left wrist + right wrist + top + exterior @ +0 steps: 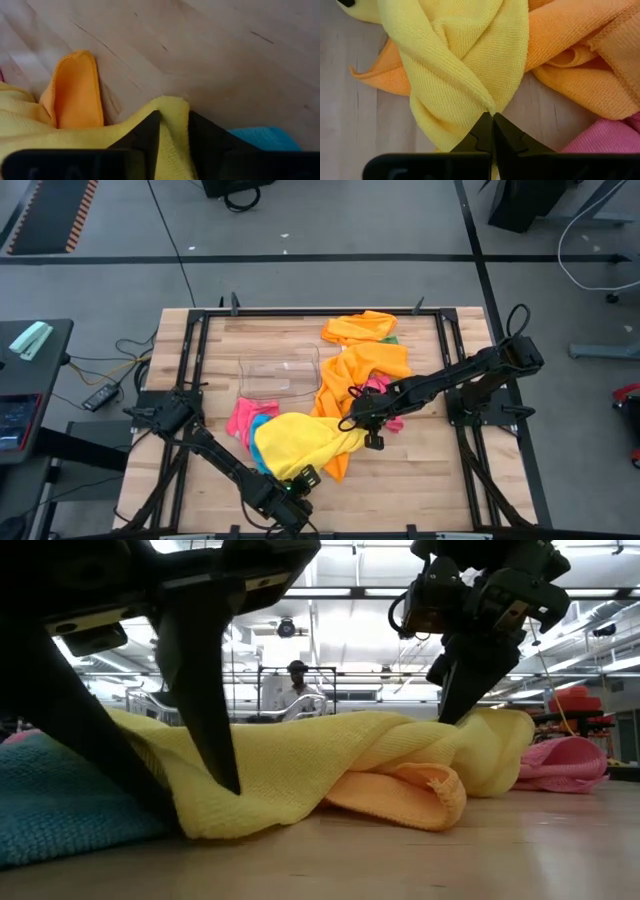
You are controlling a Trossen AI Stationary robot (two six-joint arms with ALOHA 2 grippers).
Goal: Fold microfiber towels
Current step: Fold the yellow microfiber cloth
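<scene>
A yellow towel [296, 442] lies bunched at the table's near middle, over an orange towel [352, 380] and beside blue [262, 450] and pink [243, 418] towels. My left gripper [303, 478] is closing on the yellow towel's near corner. My right gripper [366, 430] is shut on its right end. More orange towel [362, 327] lies at the far side, with a bit of green [390, 338] showing under it. My left gripper has the yellow towel's near corner [173, 117] between its two parted fingers [145, 135], which slant down at it; the corner lies low on the table [215, 815]. My right gripper pinches a gathered fold at the towel's right end [487, 107] between its fingertips, from above; the cloth twists there [470, 745].
A clear plastic bin [280, 375] stands at the table's far middle. Pink cloth [385, 402] lies under my right arm. Bare wood [430, 480] lies at the near right. A person [297, 680] stands in the room far behind the table.
</scene>
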